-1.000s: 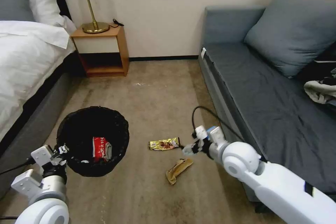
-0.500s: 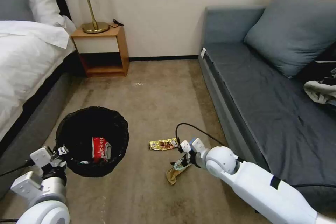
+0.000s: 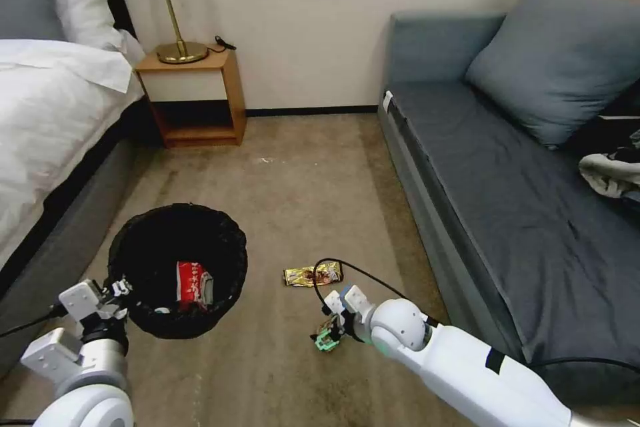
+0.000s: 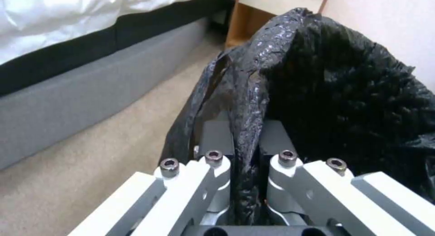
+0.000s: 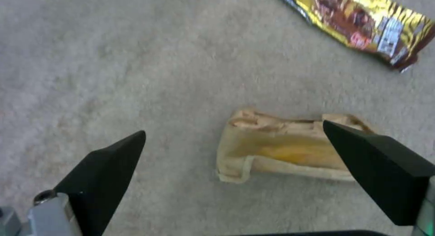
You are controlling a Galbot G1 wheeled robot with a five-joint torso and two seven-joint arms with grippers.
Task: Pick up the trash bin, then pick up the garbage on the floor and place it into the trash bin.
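Brown paper under spread right hand; left hand grips bin.

No text, brand or number can be read. Print is seen on the gold-brown snack wrapper on the carpet, and white marks on the red wrapper inside the bin, but neither can be made out.

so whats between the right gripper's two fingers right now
In the right wrist view, the right gripper is open, and part of the crumpled brown paper lies on bare carpet between the fingers.
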